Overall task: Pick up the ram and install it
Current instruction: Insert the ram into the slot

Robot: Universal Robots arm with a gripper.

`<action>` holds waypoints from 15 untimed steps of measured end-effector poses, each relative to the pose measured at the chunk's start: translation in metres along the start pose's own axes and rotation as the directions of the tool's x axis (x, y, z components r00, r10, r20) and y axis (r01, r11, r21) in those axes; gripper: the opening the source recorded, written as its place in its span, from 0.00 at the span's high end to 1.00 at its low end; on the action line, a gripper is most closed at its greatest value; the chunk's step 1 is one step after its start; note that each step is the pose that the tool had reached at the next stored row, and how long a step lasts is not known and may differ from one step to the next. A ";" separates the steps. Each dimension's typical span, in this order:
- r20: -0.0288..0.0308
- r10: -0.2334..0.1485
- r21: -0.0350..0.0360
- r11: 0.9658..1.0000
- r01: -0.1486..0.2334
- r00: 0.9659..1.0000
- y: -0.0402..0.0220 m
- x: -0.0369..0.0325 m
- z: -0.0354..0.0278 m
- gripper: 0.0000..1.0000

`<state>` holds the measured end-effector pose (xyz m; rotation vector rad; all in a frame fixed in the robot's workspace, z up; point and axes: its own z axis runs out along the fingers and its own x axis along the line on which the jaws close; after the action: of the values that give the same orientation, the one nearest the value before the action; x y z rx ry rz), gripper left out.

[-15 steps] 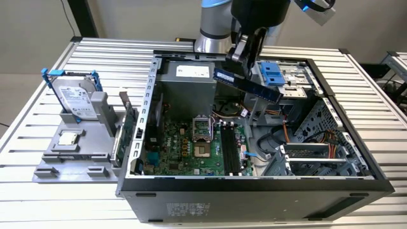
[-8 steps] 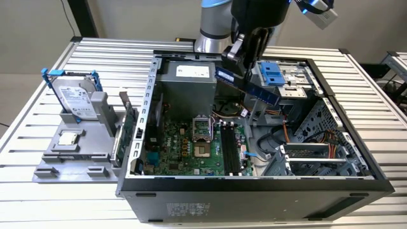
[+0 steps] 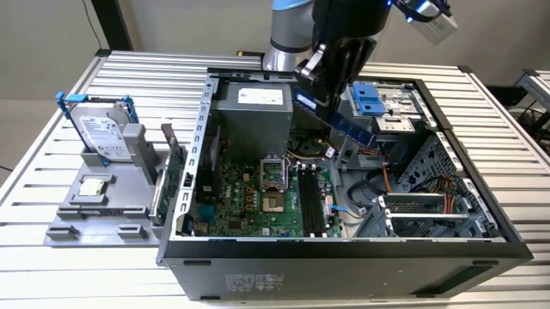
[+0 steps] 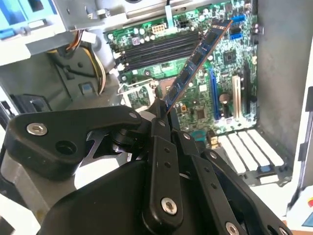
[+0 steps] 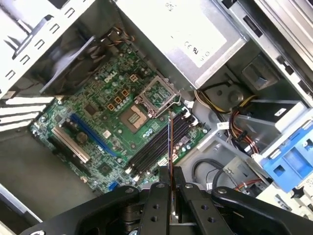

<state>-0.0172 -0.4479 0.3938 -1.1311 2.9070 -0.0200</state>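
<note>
Ram [image 3: 338, 122]: long, thin, flat memory stick with a dark face. It is hanging in the air above the open case, over the half nearer the far edge, and it is touching nothing below it.
Gripper [image 5: 171, 182]: black two-finger pincer. Its fingers are pressing together on the ram near its middle, so the stick is sticking out past the fingertips.
Reason for hold, as I judge: with only the middle part clamped, the long contact edge is staying free for a slot.
Tilt: the ram is slanting down toward the exterior view's right. It is not lying level with the board.
Slots [image 5: 157, 146]: row of long black memory slots on the green motherboard [image 3: 249, 199], beside the silver processor socket [image 5: 133, 116]. They are looking empty. The ram is well apart from them and, in both wrist views, it is crossing their direction at an angle.
Case [image 3: 344, 250]: black and grey tower case. It is lying on its side with the board facing up, which is giving access from above.
Table [image 3: 51, 283]: slatted metal table. It is carrying the case and, at the exterior view's left edge, a grey parts holder [image 3: 103, 212].
Arm: silver and black arm [image 3: 288, 38]. It is coming down from beyond the far edge of the case, with the gripper pointing straight down.
</note>
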 end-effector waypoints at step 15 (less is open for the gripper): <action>-0.004 0.248 0.005 0.969 -0.248 0.969 0.0000 0.0000 0.0006 1.00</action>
<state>-0.0172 -0.4479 0.3932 -0.7596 3.0271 -0.0242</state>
